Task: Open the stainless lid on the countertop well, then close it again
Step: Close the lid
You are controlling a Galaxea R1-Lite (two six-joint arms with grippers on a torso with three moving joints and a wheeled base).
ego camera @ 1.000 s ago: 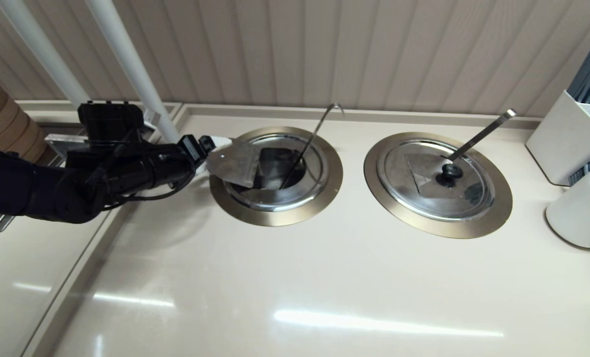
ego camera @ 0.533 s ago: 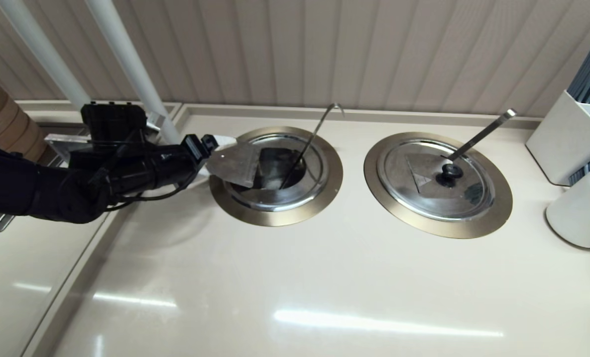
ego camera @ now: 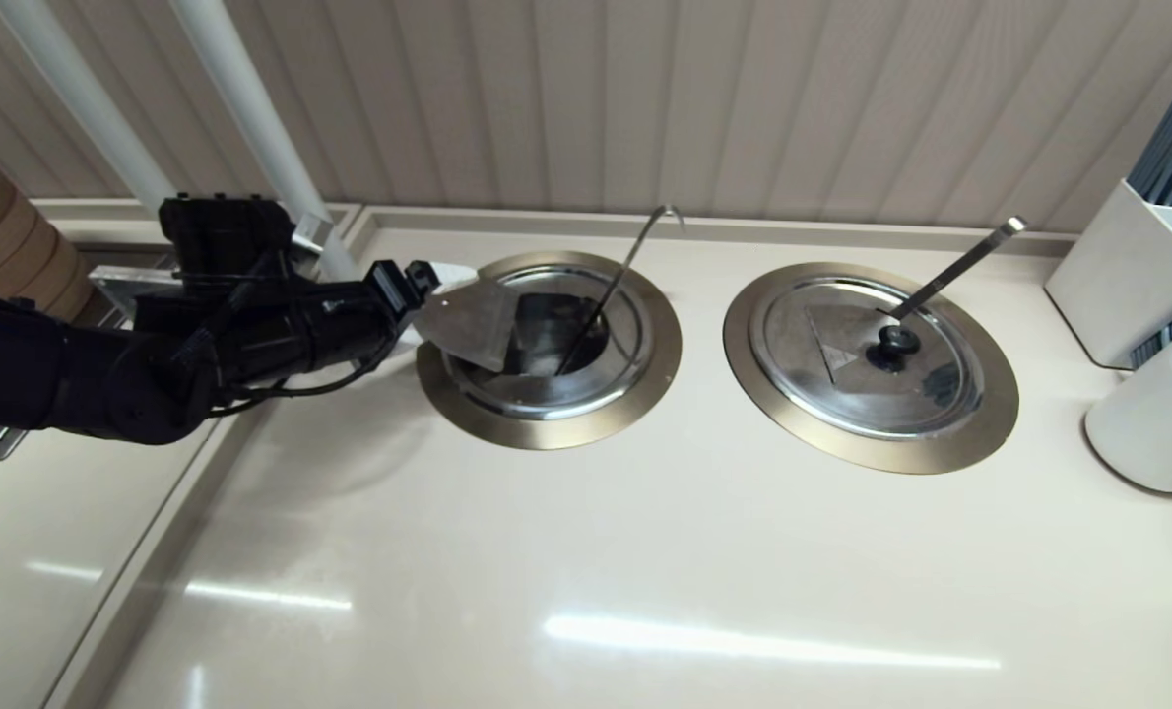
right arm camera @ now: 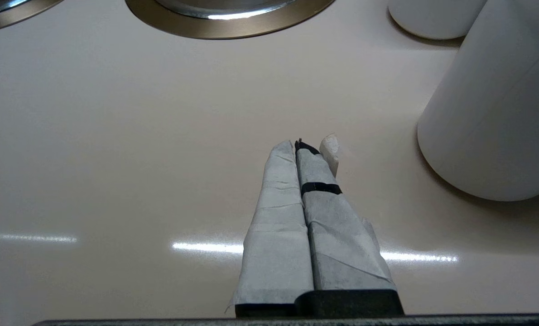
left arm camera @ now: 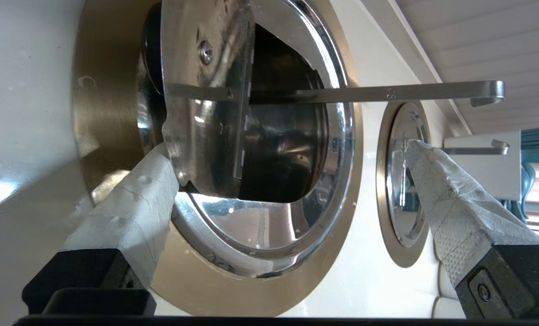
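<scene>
The countertop well (ego camera: pixel 547 429) with its bronze-coloured ring stands half open. One half of the stainless lid (ego camera: pixel 470 322) is tilted up on the well's left side, while the front half lies flat. The ladle handle (ego camera: pixel 629 258) with the hooked tip rises out of the dark opening. My left gripper (ego camera: pixel 426 305) is open just left of the well. In the left wrist view one of the left gripper's (left arm camera: pixel 287 181) taped fingers (left arm camera: pixel 133 217) touches the rim of the raised lid half (left arm camera: pixel 206 113) and the other finger is out to the side, touching nothing. My right gripper (right arm camera: pixel 308 145) hangs shut over bare counter, out of the head view.
The twin lid (ego camera: pixel 867 354) covers the right-hand well, its flat-ended ladle handle sticking out. A white holder (ego camera: pixel 1128 271) and a white jar (ego camera: pixel 1152 414) stand at the far right; a white container (right arm camera: pixel 491 113) is close to the right gripper. A white pole (ego camera: pixel 251 118) rises behind the left arm.
The left arm has crept a little toward the well. The raised lid half has hardly shifted. The right-hand well is unchanged.
</scene>
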